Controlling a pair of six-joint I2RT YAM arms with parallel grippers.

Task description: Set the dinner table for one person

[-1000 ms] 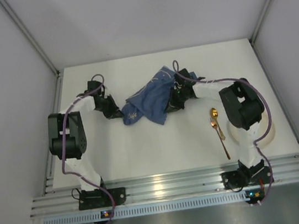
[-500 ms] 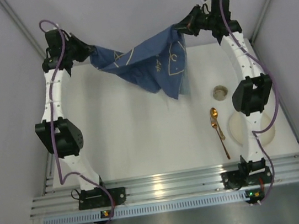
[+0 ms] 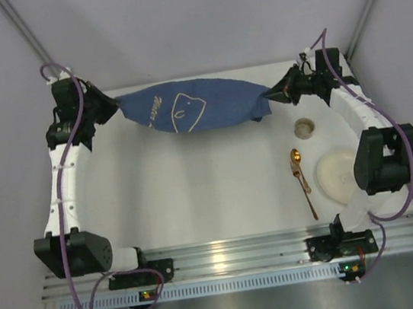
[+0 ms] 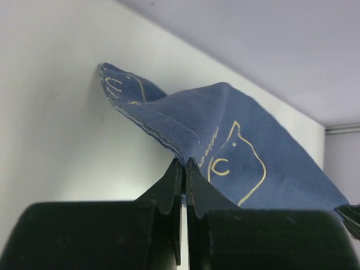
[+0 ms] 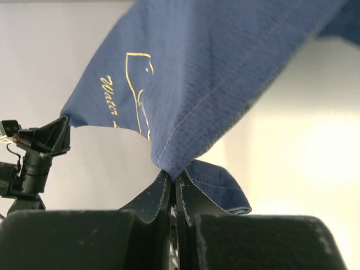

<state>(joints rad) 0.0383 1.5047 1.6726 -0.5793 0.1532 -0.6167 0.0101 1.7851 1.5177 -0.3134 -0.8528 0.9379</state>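
A blue cloth (image 3: 196, 104) with pale line drawings hangs stretched between my two grippers over the far part of the white dinner table (image 3: 197, 194). My left gripper (image 3: 116, 105) is shut on its left corner; the cloth (image 4: 236, 146) spreads away from the left gripper (image 4: 184, 163) in the left wrist view. My right gripper (image 3: 269, 96) is shut on its right corner; in the right wrist view the cloth (image 5: 214, 73) rises from the right gripper (image 5: 173, 181), and the left gripper (image 5: 48, 138) shows at far left.
A copper spoon (image 3: 302, 181) lies on the right of the table. A white plate (image 3: 338, 173) sits right of it, partly under the right arm. A small round cup (image 3: 305, 127) stands behind the spoon. The ribbed aluminium rail (image 3: 229, 257) runs along the near edge.
The cloth went from a crumpled heap mid-table to being lifted high, and now both grippers have come down and apart, pulling it taut and flat near the far edge.
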